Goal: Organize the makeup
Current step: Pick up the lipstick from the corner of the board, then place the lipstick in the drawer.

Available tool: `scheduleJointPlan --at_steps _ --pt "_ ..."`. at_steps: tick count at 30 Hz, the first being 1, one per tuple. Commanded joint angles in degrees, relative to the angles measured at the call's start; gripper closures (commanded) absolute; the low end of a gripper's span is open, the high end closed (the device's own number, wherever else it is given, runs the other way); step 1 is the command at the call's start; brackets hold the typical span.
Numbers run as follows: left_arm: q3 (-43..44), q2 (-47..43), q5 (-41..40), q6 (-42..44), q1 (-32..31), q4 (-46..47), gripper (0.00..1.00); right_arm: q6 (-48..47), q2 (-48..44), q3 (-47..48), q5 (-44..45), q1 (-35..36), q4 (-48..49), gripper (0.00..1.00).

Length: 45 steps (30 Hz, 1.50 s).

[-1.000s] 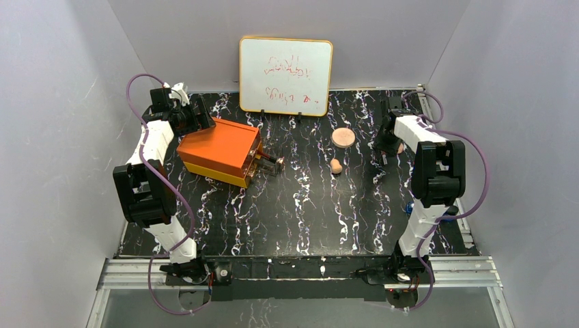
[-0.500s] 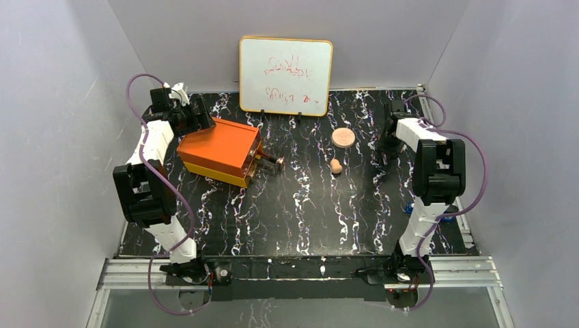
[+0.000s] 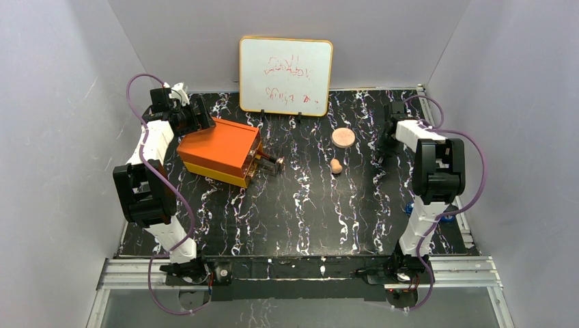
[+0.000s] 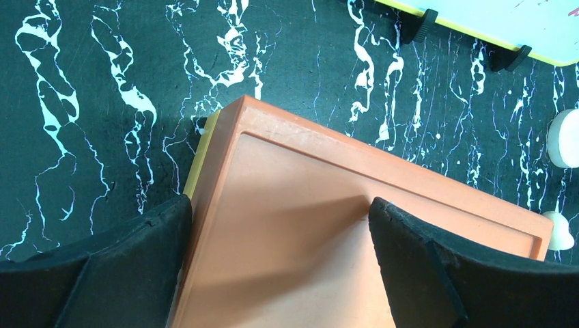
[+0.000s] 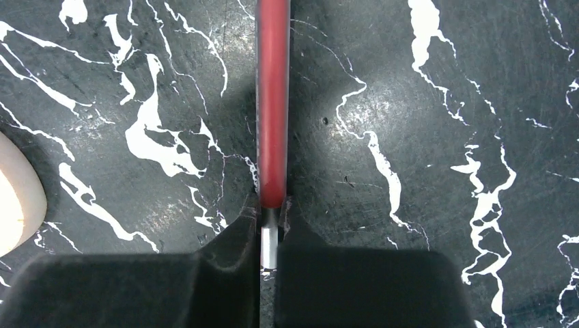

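Right claw has closed since a second ago, now pinching the red stick by its silver end, stick pointing ahead; left claw spread over box

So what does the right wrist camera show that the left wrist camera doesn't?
Right wrist only: a red stick, its end pinched in the shut right gripper. Left wrist only: the orange box beneath the open left gripper, plus the edge of the whiteboard. Both: the black marbled table.
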Motion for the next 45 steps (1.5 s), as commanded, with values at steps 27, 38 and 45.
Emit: scheduleJointPlan --at_steps 27,38,45 --pt "-3.3 1.0 -2.7 2.9 -1.1 -11.3 0.05 -14.0 -12.6 12.4 -38.1 18.1 -8.7 0.99" --pt "-4.0 0.0 -2.4 2.9 -1.1 -11.3 0.05 -0.9 -6.8 10.9 -70.3 20.9 -6.6 0.99" --pt "-4.1 -0.6 -2.3 2.7 -1.1 -11.3 0.05 0.3 -1.0 15.7 -69.3 28.4 -9.4 0.99"
